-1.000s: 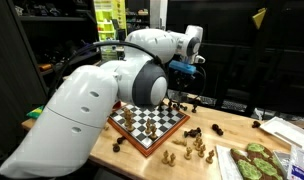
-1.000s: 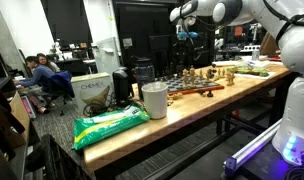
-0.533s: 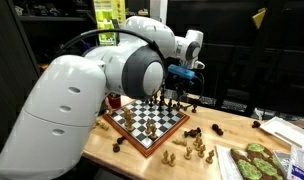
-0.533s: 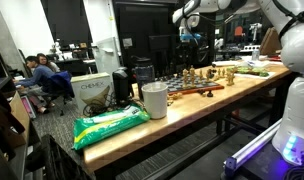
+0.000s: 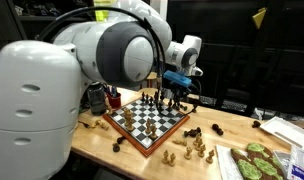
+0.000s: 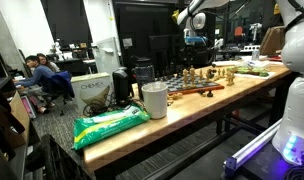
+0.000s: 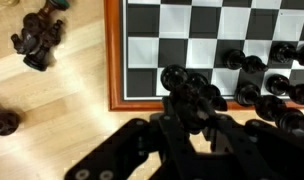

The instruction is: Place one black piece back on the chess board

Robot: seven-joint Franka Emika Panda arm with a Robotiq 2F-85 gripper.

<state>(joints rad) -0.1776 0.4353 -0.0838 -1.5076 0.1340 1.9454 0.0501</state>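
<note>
Hand (image 7: 192, 118) seemingly grips black piece (image 7: 185, 88); above chess board (image 7: 114, 50).

In an exterior view the chess board (image 5: 142, 125) lies on the table (image 5: 230, 126). A row of pieces (image 5: 170, 101) stands along its 1 o'clock edge, with the gripper (image 5: 173, 93) hanging just above them. Loose pieces (image 5: 195, 148) lie on the table at the board's 4 o'clock, and a tray (image 5: 254, 162) sits beyond them. In the wrist view a clump of pieces (image 7: 37, 40) lies off the board, at its 9 o'clock. Farther along the table, a cup (image 6: 154, 100) stands at 2 o'clock of a bag (image 6: 110, 124).
</note>
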